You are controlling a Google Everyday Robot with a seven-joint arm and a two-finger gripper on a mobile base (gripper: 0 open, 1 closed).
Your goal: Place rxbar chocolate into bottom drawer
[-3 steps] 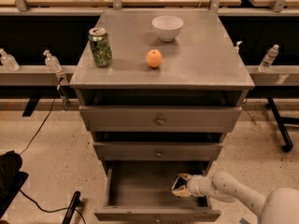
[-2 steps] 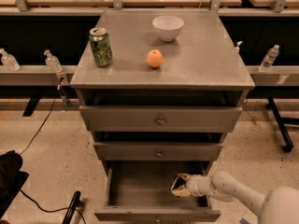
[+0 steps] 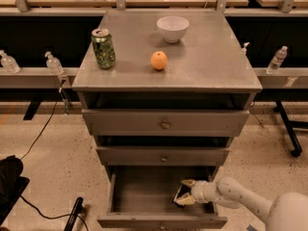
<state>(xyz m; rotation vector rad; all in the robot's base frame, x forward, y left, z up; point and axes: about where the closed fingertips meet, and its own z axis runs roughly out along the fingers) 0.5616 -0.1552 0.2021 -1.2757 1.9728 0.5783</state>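
The rxbar chocolate (image 3: 178,194) stands on edge, dark, inside the right part of the bottom drawer (image 3: 144,198), which is pulled out. The end effector (image 3: 185,192) is in that drawer, its two pale fingers wide open at the bar. The white arm (image 3: 236,196) reaches in from the right. The two drawers above are shut. On the desk (image 3: 207,69) stand a green can (image 3: 103,48), an orange (image 3: 159,60) and a white bowl (image 3: 173,29).

A smooth white arm (image 3: 243,200) of rounded, tube-like segments, dotted with small dark specks. Its tan gripper (image 3: 185,192) sits inside the bottom drawer (image 3: 144,196).
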